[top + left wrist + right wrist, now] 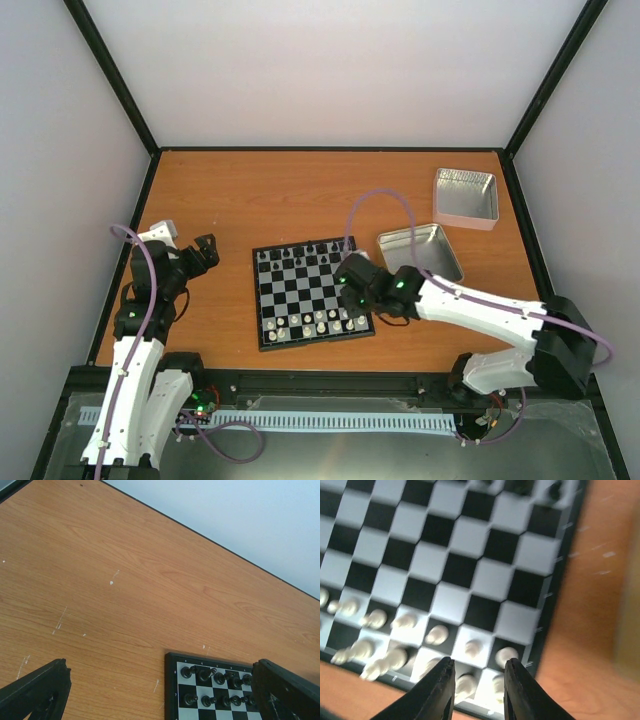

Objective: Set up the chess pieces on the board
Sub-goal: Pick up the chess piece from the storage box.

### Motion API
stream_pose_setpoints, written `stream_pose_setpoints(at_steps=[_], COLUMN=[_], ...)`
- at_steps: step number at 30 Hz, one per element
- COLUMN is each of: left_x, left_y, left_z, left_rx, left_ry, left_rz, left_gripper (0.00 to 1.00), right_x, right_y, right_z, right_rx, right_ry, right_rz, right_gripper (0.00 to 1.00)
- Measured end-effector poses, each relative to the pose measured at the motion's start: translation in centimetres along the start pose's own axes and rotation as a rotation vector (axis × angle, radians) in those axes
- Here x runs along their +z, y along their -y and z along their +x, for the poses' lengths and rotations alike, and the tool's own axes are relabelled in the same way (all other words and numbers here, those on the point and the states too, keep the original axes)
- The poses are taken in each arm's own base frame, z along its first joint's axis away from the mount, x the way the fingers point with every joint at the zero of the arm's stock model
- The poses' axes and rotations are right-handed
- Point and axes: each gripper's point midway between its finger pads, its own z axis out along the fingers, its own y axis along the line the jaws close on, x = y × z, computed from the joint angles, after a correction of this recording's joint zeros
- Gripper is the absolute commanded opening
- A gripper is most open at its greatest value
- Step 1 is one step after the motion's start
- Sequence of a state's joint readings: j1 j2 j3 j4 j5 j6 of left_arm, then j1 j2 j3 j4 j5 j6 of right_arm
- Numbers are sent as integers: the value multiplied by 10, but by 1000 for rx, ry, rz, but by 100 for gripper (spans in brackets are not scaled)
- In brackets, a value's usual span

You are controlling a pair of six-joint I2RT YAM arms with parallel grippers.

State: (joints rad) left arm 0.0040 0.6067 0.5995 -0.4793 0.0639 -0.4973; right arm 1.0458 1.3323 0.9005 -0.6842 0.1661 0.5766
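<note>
The orange-brown table top point(150, 580) shows matt wood grain with pale scuffs, the small black-and-silvery-white chessboard point(308, 287) looks smooth and faintly glossy, the tiny cream-white chess pieces point(436, 635) look like smooth plastic, and the square silver tin point(466, 193) has a dull metal sheen.

Board point(470, 565) seen obliquely, blurred. Cream-white chess pieces point(436, 635) stand in two rows along its lower-left edge, with dark pieces point(520, 486) at the top edge. The jaws, bottom centre, stand slightly apart, gripping nothing. Wooden desk point(590, 605) at right.
</note>
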Motion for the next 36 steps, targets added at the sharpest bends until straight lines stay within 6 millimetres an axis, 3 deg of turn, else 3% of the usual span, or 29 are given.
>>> stream_pose_setpoints(at_steps=[4, 8, 12, 15, 20, 24, 31, 36], left_x=[0, 0, 0, 0, 2, 3, 3, 3], left_y=[0, 0, 0, 0, -1, -1, -1, -1], left_z=[0, 0, 0, 0, 2, 2, 2, 2], left_rx=[0, 0, 0, 0, -1, -1, -1, -1], left_ry=[0, 0, 0, -1, -10, -12, -12, -11], left_rz=[0, 0, 0, 0, -5, -6, -6, -6], left_gripper=[100, 100, 100, 100, 100, 100, 100, 100], right_x=[-20, -32, -28, -13, 21, 45, 68, 76], right_y=[45, 115, 180, 209, 226, 232, 239, 241], right_z=[-30, -47, -45, -37, -31, -40, -63, -59], right_rx=[144, 343, 522, 592, 606, 613, 655, 689], right_ry=[108, 169, 156, 107, 22, -8, 14, -1], right_rz=[78, 210, 317, 353, 382, 390, 384, 393], right_gripper=[36, 41, 42, 42, 44, 46, 45, 43])
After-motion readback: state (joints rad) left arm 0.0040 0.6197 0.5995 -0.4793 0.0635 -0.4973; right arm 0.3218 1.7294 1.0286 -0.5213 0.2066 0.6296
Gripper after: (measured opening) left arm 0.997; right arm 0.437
